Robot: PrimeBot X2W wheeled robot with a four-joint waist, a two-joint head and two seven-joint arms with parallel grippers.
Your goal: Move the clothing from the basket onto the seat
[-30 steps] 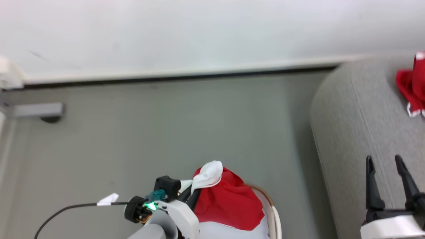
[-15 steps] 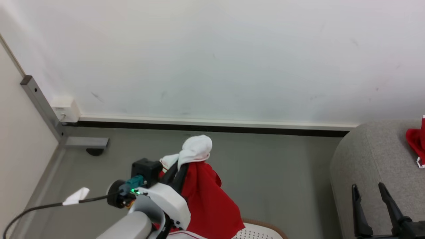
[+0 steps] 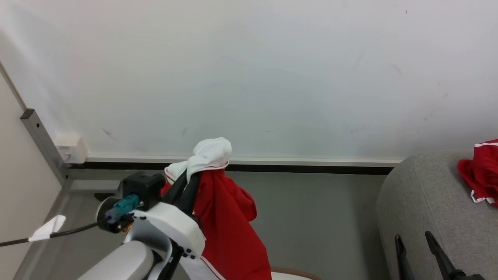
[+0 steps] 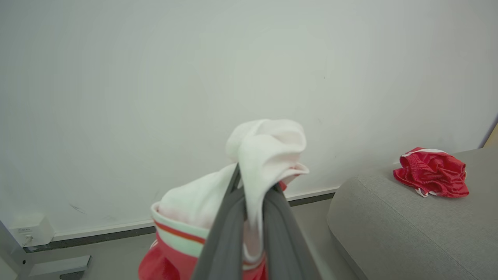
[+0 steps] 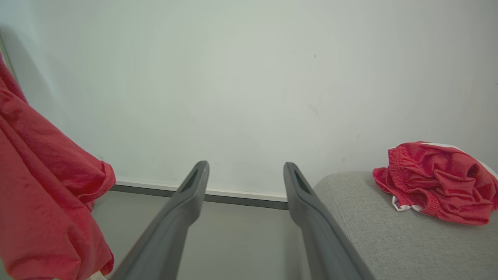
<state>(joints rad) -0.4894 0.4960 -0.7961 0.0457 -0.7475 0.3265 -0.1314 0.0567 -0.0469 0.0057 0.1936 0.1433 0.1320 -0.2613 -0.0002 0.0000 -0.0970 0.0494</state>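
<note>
The left gripper [image 3: 191, 177] is clamped on a red-and-white garment [image 3: 227, 221] that hangs by the basket [image 3: 294, 271] rim. To the right, the right gripper [image 3: 412, 237] stands with fingers apart, empty, near the grey seat [image 3: 424, 202], where a second red garment [image 3: 480, 171] lies crumpled at the far side.

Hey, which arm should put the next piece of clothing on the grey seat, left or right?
Right. The left end effector is shut on a red and white garment; the right end effector is open and empty by the seat.
</note>
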